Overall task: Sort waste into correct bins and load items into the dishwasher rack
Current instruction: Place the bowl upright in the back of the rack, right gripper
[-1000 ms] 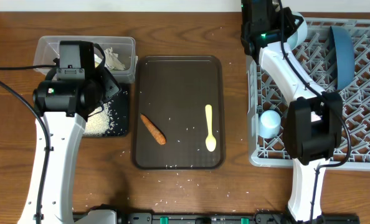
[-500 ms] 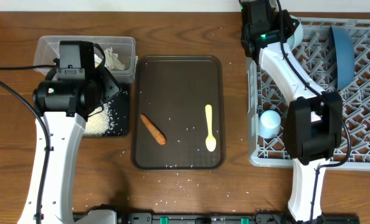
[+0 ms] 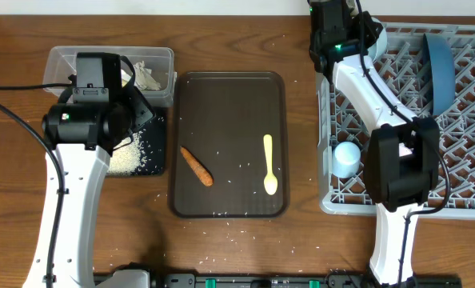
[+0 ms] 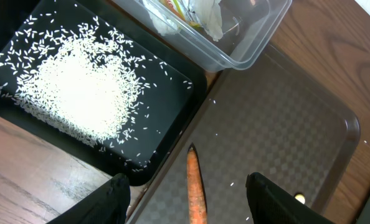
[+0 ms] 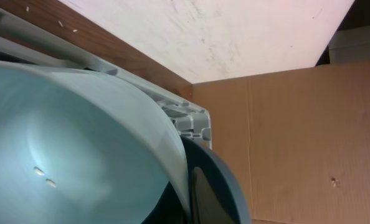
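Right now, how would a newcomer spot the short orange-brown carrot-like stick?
Find the large dark brown plastic serving tray in the middle of the wooden table. On its left half lies the carrot-like stick, set diagonally. Unlike the pale yellow plastic spoon lying straight on the right half, it is orange-brown and stubby, tapering to a point.

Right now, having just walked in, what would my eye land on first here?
Probably the big grey rack at the right, with a dark blue plate standing on edge in it and a light blue cup near its left edge. Next, the brown tray in the middle, where an orange carrot stick and a yellow spoon lie apart. At the left, a white heap of rice lies in a black tray.
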Robot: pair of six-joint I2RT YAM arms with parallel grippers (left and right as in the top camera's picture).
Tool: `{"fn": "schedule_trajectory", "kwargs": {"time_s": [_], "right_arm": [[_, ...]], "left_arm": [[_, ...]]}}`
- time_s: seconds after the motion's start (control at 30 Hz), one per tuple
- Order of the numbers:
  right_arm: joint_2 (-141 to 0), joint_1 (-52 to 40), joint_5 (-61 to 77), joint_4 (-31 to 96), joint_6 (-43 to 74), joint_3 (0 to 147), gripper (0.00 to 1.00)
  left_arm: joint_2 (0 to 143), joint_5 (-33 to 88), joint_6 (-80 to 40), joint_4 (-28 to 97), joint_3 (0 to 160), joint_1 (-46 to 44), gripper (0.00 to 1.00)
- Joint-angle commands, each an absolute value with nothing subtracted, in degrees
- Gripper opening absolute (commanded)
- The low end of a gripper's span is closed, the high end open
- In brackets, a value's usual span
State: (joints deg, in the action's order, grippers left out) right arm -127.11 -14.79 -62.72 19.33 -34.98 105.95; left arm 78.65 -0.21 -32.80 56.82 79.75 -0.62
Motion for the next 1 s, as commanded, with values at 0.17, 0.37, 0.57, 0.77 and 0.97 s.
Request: {"fn": "schedule_trajectory", "kwargs": {"time_s": [0.17, 0.37, 0.57, 0.77, 0.97], "right_arm": [[-129.5, -13.8, -64.0, 19.4, -33.3, 105.5, 0.02], [-130.0, -12.9, -65.0, 16.0, -33.3, 105.5, 0.03], [-130.1, -12.5, -65.5, 15.2, -33.6, 105.5, 0.03], [-130.1, -13.9, -62.4, 20.8, -33.9, 105.5, 0.07], [-130.1, -17.3, -63.1, 27.2, -33.9, 105.5, 0.35]], "left_arm": [[79.0, -0.7, -32.7, 57.0, 79.9, -0.4, 0.62], [79.0, -0.7, -32.7, 57.0, 79.9, -0.4, 0.63], [79.0, -0.7, -32.7, 57.0, 79.9, -0.4, 0.62], [79.0, -0.7, -32.7, 57.0, 79.9, -0.4, 0.62], [79.0, -0.7, -32.7, 56.9, 79.9, -0.4, 0.63]]}}
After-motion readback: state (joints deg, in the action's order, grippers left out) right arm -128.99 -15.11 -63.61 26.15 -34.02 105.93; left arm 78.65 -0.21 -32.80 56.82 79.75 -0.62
